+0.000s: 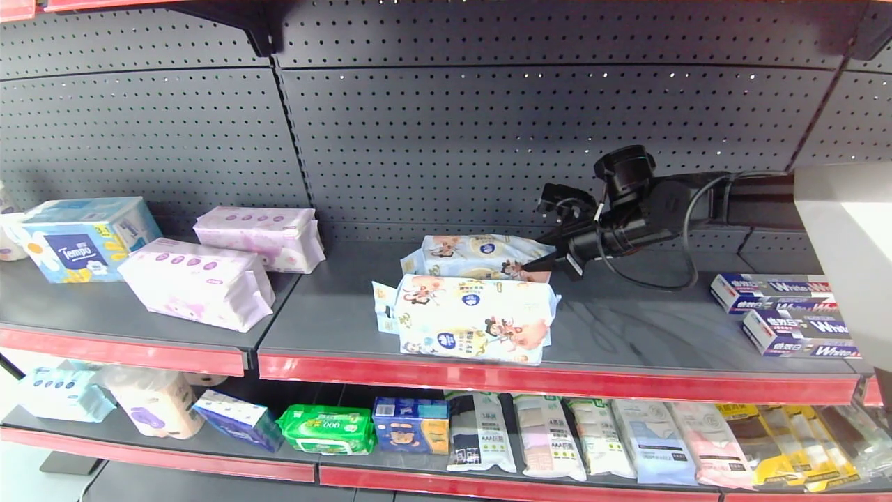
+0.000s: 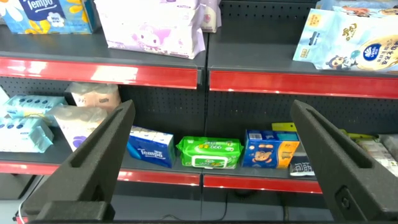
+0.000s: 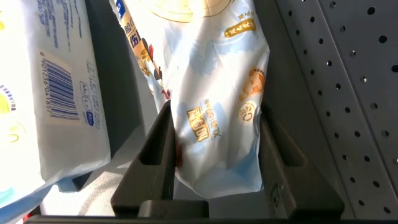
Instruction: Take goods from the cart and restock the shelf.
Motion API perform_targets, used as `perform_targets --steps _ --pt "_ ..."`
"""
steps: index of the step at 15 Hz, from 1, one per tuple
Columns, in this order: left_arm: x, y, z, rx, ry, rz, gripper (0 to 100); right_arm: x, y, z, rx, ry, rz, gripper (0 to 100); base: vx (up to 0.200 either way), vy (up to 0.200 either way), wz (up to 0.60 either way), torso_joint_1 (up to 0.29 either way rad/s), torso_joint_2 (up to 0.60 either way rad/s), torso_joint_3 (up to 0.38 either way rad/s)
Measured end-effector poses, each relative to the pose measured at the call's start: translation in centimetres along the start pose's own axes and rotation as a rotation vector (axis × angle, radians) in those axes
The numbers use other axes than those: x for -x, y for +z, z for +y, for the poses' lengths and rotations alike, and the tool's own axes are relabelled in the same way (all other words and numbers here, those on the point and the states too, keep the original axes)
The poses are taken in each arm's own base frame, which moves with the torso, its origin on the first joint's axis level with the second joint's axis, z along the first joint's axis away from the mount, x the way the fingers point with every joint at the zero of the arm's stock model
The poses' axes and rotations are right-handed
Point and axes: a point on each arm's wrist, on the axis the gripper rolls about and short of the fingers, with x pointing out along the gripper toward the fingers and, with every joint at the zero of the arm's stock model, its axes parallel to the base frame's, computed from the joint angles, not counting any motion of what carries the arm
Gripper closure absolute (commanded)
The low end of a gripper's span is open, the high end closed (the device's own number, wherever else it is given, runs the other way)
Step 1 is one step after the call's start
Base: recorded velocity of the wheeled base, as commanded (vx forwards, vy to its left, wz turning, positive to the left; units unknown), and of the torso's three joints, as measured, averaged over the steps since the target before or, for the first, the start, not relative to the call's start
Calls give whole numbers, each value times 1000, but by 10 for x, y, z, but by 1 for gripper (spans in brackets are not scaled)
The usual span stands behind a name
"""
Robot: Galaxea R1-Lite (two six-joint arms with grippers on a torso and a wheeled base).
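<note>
Two cartoon-printed tissue packs lie on the middle shelf (image 1: 627,328). The front pack (image 1: 474,317) sits near the red edge. Behind it lies the rear pack (image 1: 474,254). My right gripper (image 1: 550,261) is at the rear pack's right end. In the right wrist view its fingers (image 3: 158,155) press both sides of the rear pack (image 3: 217,93), so my right gripper (image 3: 214,155) is shut on it; the front pack (image 3: 56,93) lies alongside. My left gripper (image 2: 211,109) hangs open and holds nothing, level with the lower shelf (image 2: 249,183).
Two pink packs (image 1: 198,279) and a blue tissue box (image 1: 83,237) fill the shelf's left part. Toothpaste boxes (image 1: 787,314) lie at its right. The perforated back wall (image 1: 488,139) stands close behind the arm. Several goods line the lower shelf (image 1: 488,481). The white part of my right arm is at the right edge.
</note>
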Motion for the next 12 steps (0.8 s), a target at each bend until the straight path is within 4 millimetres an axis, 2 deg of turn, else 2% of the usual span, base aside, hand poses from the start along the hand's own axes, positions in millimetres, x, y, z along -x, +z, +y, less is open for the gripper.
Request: perform_targets --steps 7,8,12 --pt "0 0 0 -1 0 0 0 0 -5 0 -13 2 13 100 0 0 0 0 0 0" --pt "0 0 0 -1 0 0 0 0 -5 0 -13 2 14 0 0 0 0 0 0 0" --pt "0 0 0 -1 0 0 0 -1 -5 2 -18 8 20 0 0 0 0 0 0 0"
